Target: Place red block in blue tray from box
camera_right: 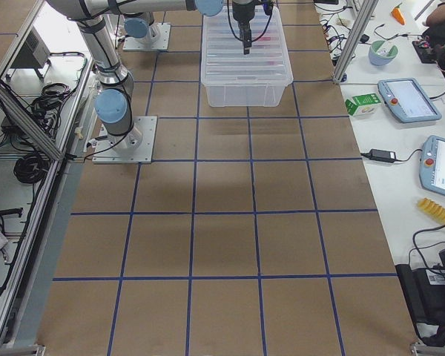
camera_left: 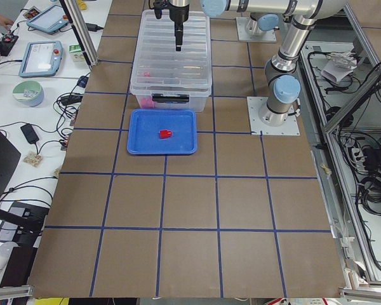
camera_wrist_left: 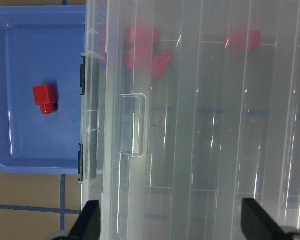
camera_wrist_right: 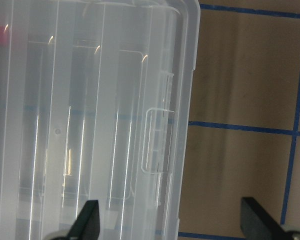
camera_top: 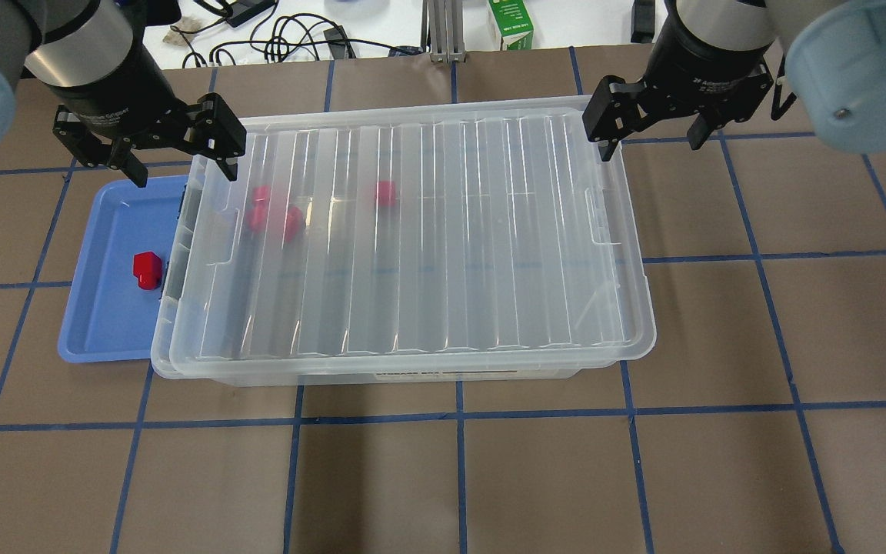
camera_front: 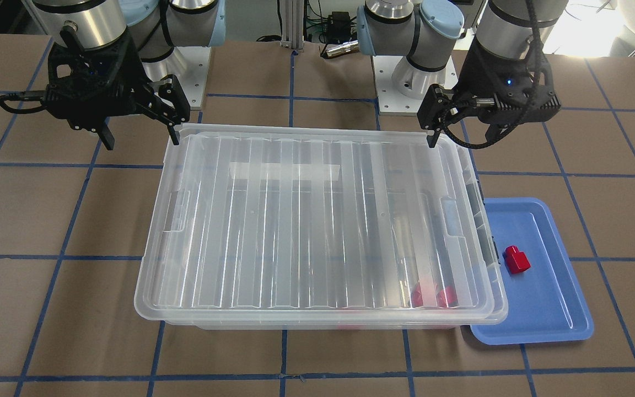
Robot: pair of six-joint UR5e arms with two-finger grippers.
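The red block (camera_front: 517,259) (camera_top: 146,270) lies in the blue tray (camera_front: 549,309) (camera_top: 104,323), which sits against the box's end on my left. The clear box (camera_front: 317,220) (camera_top: 412,246) has its ribbed lid resting on it, slightly askew. My left gripper (camera_top: 178,158) (camera_front: 463,129) is open and empty, raised above the box end nearest the tray. In the left wrist view (camera_wrist_left: 172,222) it looks down on the block (camera_wrist_left: 44,98) and tray (camera_wrist_left: 20,60). My right gripper (camera_top: 651,137) (camera_front: 141,135) is open and empty, raised above the opposite end (camera_wrist_right: 172,222).
Several more red blocks (camera_top: 274,218) (camera_wrist_left: 145,50) show blurred through the lid, near the tray end. A green carton (camera_top: 510,23) and cables lie beyond the table's far edge. Brown table with a blue tape grid (camera_top: 458,415) surrounds the box.
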